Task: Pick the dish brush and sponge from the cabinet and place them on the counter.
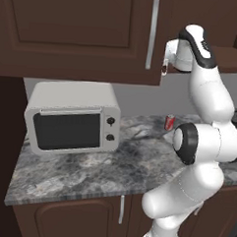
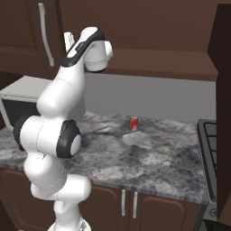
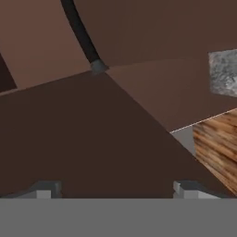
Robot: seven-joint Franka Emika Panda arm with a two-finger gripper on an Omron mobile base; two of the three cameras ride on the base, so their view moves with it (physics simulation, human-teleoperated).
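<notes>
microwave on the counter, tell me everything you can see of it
The boxy light grey microwave stands upright at the left end of the grey mottled stone counter, under the partly open dark brown wooden wall cabinet. Its door, shut, has a dark window in a pale frame, with two dark round knobs stacked to the right. Nothing rests on it; the white arm stands apart from it.

Arm reared upright, hand (image 3: 115, 187) raised high, fingers spread wide.

We are in a kitchen: a microwave (image 1: 73, 122) at frame left sits on the grey stone counter (image 1: 117, 174), dark wooden cabinet (image 1: 81, 30) doors above, a stove (image 2: 215, 153) at right.
</notes>
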